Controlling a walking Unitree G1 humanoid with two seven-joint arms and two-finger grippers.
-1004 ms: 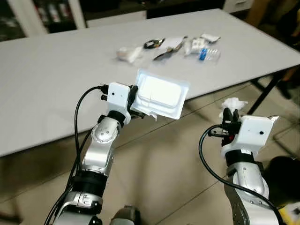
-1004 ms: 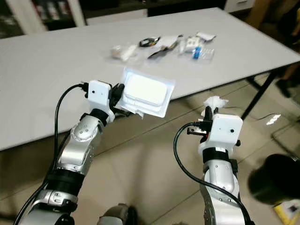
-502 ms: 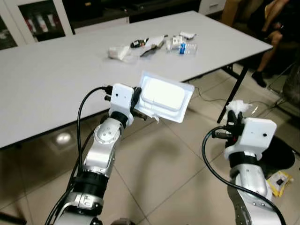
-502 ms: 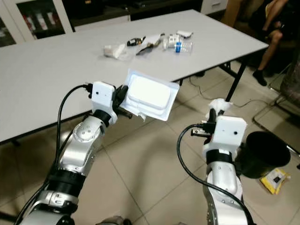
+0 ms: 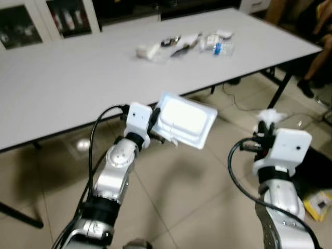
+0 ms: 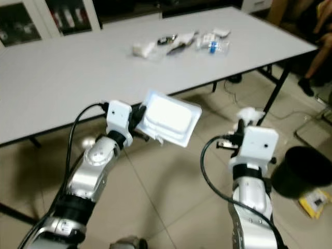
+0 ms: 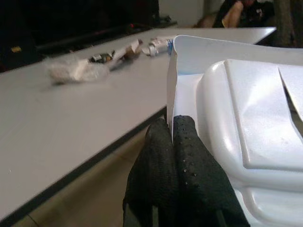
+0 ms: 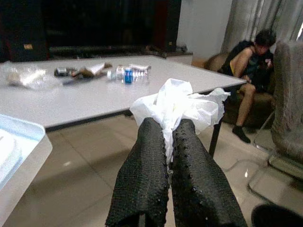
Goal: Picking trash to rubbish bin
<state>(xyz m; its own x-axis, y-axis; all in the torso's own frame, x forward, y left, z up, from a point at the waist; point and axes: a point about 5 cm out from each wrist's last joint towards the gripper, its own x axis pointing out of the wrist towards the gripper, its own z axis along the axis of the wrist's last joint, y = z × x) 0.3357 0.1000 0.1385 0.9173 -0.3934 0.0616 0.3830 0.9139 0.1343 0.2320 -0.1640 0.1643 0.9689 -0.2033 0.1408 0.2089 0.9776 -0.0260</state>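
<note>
The camera has swung back: the left gripper (image 7: 171, 137) still pinches the white plastic tray (image 5: 185, 119) off the table's near edge (image 5: 78, 127). The right gripper (image 8: 166, 142) still clamps the crumpled tissue (image 8: 176, 105); the black bin (image 6: 302, 172) is on the right.

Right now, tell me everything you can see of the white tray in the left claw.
The white tray is a thin moulded plastic piece with a raised rectangular centre and a flat rim. It looks empty. The left claw pinches its rim edge, shut, holding it in the air, tilted, off the table edge and above the floor. Nothing else touches it.
</note>
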